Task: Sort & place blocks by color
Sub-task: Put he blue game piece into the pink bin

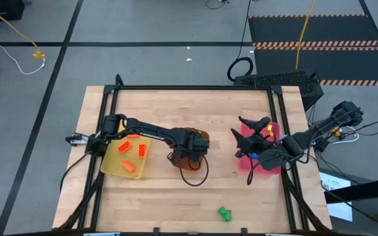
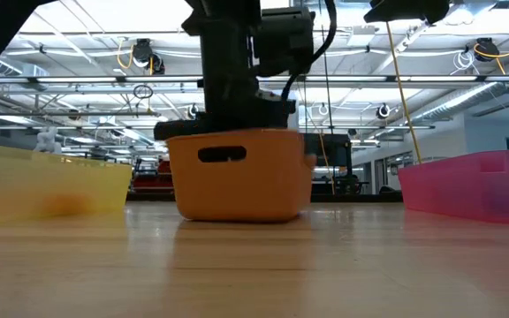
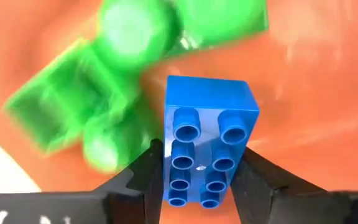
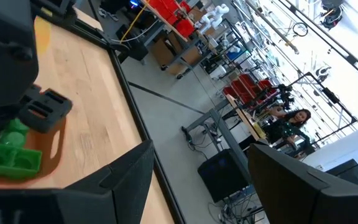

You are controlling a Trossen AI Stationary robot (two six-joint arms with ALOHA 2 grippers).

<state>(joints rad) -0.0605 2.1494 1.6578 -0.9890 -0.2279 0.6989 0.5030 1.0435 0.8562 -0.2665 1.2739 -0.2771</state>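
My left gripper (image 3: pixel 197 186) reaches down inside the orange tray (image 1: pixel 190 162), its two fingers pressed against the long sides of a blue block (image 3: pixel 207 146) — clamped on it, studs facing my wrist camera. Green blocks (image 3: pixel 123 81) lie on the tray floor just beside it. The orange tray sits near the table's (image 1: pixel 176 105) centre. At nine o'clock from it lies the yellow tray (image 1: pixel 113 164), with four orange blocks (image 1: pixel 131 156) in it. My right gripper (image 1: pixel 247 141) hangs over the pink tray (image 1: pixel 271 169) at three o'clock, fingers apart and holding nothing. One more green block (image 1: pixel 225 213) lies alone on the wood towards five o'clock — well apart from every tray.
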